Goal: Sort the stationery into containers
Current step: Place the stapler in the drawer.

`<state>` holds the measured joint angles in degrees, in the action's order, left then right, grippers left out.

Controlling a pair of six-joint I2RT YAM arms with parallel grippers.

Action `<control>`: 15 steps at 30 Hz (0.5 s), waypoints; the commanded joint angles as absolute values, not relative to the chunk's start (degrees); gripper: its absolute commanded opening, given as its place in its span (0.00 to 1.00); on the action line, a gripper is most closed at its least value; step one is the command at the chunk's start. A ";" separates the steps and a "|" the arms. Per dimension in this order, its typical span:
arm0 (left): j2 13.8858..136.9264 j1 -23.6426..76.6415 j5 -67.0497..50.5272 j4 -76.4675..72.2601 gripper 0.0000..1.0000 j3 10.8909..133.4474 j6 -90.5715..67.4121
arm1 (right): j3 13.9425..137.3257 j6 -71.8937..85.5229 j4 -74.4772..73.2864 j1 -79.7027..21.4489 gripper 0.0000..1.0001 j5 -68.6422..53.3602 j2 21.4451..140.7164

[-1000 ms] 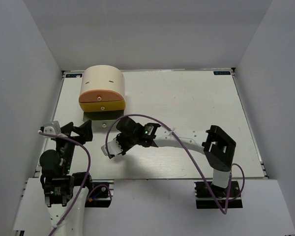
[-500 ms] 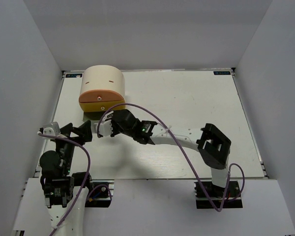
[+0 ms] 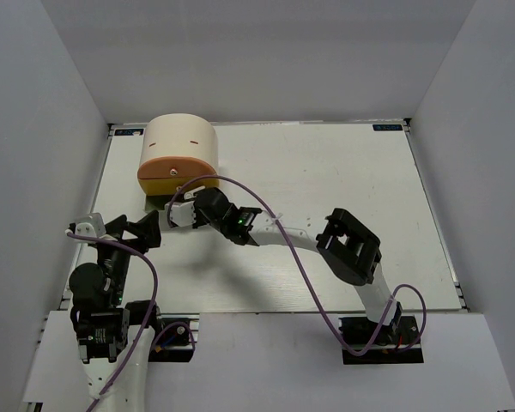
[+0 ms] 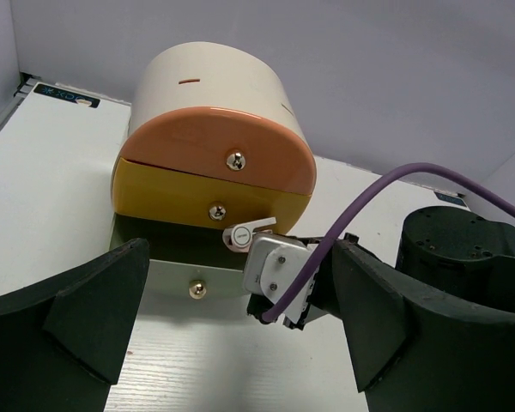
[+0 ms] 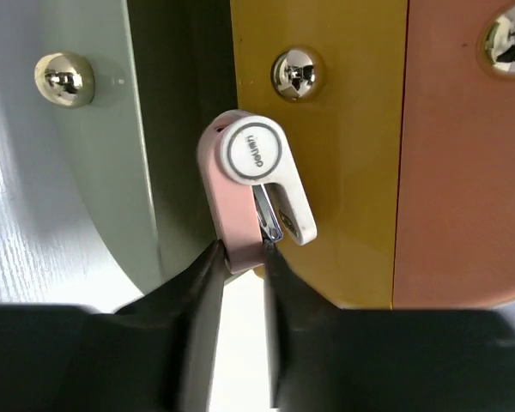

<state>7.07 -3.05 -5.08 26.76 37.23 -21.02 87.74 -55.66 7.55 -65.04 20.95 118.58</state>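
The cream cylindrical box stands at the far left with its orange drawer and yellow drawer closed. A pale green drawer below them is pulled out. My right gripper is shut on the stubby white-pink piece and holds it in front of the yellow drawer, over the open green drawer. The piece also shows in the left wrist view. My left gripper is open and empty, just left of the right gripper. No highlighters or cream sticks are in view.
The right arm stretches across the table's near middle, its purple cable arching over it. Grey walls enclose the table on three sides. Small round knobs sit on each drawer front.
My right gripper has swung from the near middle of the table up and left to the drawer fronts, carrying the white-pink piece. The left arm has not moved.
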 commanded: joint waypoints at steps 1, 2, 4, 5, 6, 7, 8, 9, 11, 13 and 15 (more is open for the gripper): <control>6.77 -3.43 -4.66 26.98 0.97 38.23 -21.09 | 90.18 -54.76 11.69 -64.86 0.32 22.32 118.13; 6.77 -3.43 -4.66 26.98 0.97 38.23 -21.09 | 89.74 -54.76 11.60 -64.78 0.38 22.06 117.86; 6.77 -3.43 -4.66 26.98 0.97 38.23 -21.09 | 88.95 -54.58 11.51 -64.78 0.46 21.62 117.25; 6.77 -3.43 -4.66 26.98 0.97 38.23 -21.09 | 88.68 -54.23 11.34 -64.78 0.48 21.36 116.55; 6.77 -3.43 -4.66 26.98 0.97 38.23 -21.09 | 87.90 -54.23 11.08 -64.95 0.50 21.27 116.19; 6.77 -3.43 -4.66 26.98 0.97 38.23 -21.09 | 87.72 -53.71 10.99 -64.86 0.50 20.83 115.84; 6.77 -3.43 -4.66 26.98 0.97 38.23 -21.09 | 87.45 -53.44 10.64 -64.95 0.50 20.83 115.58; 6.77 -3.43 -4.66 26.98 0.97 38.23 -21.09 | 87.19 -53.00 10.29 -65.13 0.50 20.48 114.53; 6.77 -3.43 -4.66 26.98 0.97 38.23 -21.09 | 86.84 -51.51 9.67 -64.95 0.44 19.17 112.34; 6.77 -3.43 -4.66 26.98 0.97 38.23 -21.09 | 87.01 -49.06 6.95 -65.04 0.27 16.46 110.58; 6.77 -3.43 -4.66 26.98 0.97 38.23 -21.09 | 87.10 -47.47 4.66 -64.86 0.14 11.01 108.82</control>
<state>7.07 -3.05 -5.08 26.76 37.23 -21.02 86.59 -51.53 5.43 -64.88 17.37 115.31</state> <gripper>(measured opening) 0.969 0.176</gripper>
